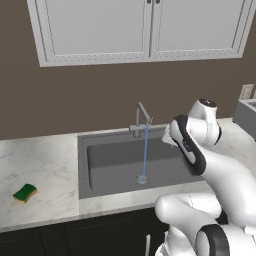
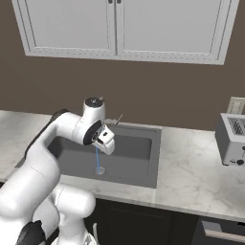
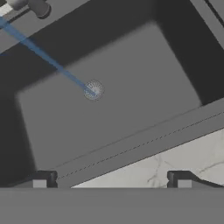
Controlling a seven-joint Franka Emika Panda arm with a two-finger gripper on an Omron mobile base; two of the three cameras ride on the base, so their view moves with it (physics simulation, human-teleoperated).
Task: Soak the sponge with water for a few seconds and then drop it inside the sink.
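While the gripper (image 3: pixel 111 179) gapes above the sink (image 1: pixel 115 162), sponge (image 1: pixel 25 192) well apart, seemingly untouched.

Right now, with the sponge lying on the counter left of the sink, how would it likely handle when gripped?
The sponge looks small and lies flat on the counter, so it probably won't roll or tip. Its two layers suggest soft foam, likely light and squashing under the fingers. It appears dry, away from the water.

White arm bent at the elbow, wrist angled downward; tool (image 3: pixel 111 178) with both finger tips (image 3: pixel 43 179) spread wide apart, holding nothing.
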